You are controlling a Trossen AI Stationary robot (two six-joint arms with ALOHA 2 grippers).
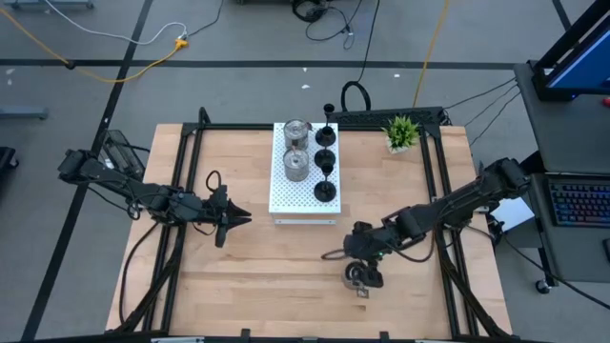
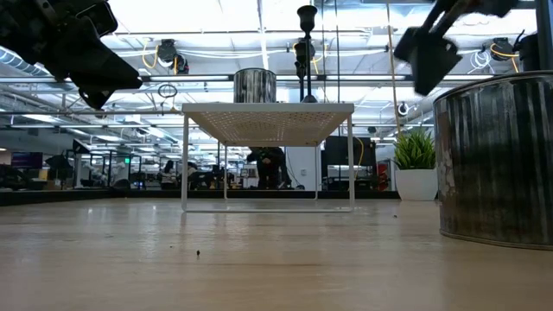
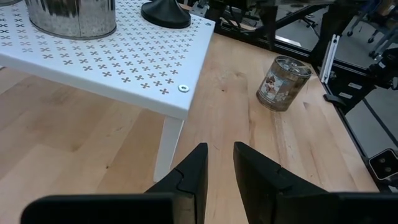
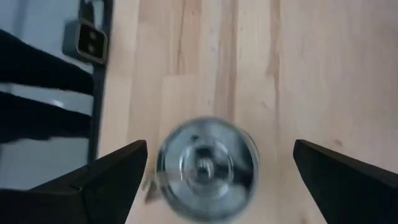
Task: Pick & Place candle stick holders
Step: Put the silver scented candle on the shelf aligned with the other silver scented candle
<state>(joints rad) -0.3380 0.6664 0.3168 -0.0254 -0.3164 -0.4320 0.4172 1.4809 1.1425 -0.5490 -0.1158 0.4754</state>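
A white perforated board (image 1: 286,195) stands mid-table on its legs. On it sit two silver candle stick holders (image 1: 296,165) and a row of black ones (image 1: 326,189). Another silver holder (image 1: 361,277) stands upright on the wood near the front right. My right gripper (image 4: 221,168) hovers over it, wide open, a finger on either side and clear of it; the low view shows a finger (image 2: 428,52) above the holder's top (image 2: 497,160). My left gripper (image 3: 221,158) waits left of the board's near corner, a narrow gap between its fingers and nothing in it.
A small green plant (image 1: 401,131) stands at the far right corner. Black frame rails (image 1: 181,191) run along both sides of the wooden table (image 1: 276,286). A cable loop (image 1: 334,254) lies beside my right gripper. Bare wood lies in front of the board.
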